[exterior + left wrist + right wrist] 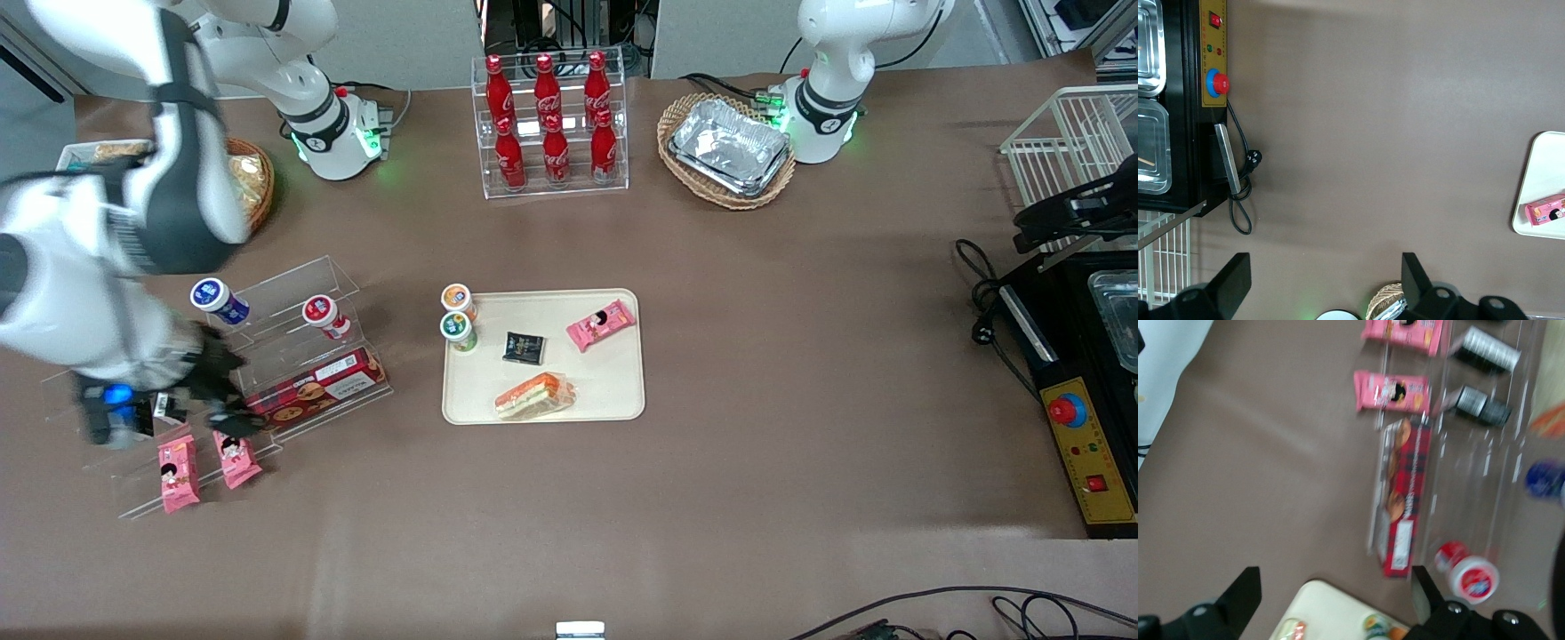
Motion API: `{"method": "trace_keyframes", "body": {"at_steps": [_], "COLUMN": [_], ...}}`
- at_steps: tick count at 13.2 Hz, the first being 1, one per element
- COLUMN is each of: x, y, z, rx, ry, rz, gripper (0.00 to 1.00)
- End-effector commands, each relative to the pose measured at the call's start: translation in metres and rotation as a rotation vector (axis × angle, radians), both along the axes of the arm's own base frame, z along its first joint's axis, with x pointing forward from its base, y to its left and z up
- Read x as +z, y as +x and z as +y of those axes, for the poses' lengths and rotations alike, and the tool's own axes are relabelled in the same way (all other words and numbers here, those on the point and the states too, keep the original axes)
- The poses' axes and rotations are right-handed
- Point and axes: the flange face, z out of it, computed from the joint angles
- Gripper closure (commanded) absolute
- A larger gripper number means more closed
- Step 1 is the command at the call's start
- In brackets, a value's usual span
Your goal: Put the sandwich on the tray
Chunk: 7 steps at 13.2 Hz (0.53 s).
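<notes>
We see the gripper [233, 411] open and empty above the cookie box [313, 388]; the sandwich [533, 396] lies on the tray [622, 404] beside a pink snack [601, 324].

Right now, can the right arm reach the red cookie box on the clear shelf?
Probably yes. The gripper hovers, fingers open, well above the red cookie box, which lies exposed on the clear shelf; nothing covers it.

Gripper [233, 418], fingers spread, high over clear rack [293, 356], cookie box [313, 389] below it. Tray [622, 391] items spread out: sandwich [533, 396], black packet [524, 348], pink pack [601, 324], two cups [459, 318]. Table nearer camera wide open.
</notes>
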Motion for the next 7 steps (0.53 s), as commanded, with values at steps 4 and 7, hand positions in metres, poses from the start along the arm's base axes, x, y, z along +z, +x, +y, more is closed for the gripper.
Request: {"method": "trace_keyframes", "body": {"at_steps": [4, 7], "x": [0.056, 0.065], "y": [-0.036, -0.048], "z": [-0.114, -0.138], "rx": [0.421, 0.602], "ry": [0.049, 0.023], "rz": [-0.018, 0.004], "gripper": [0.0, 0.0]}}
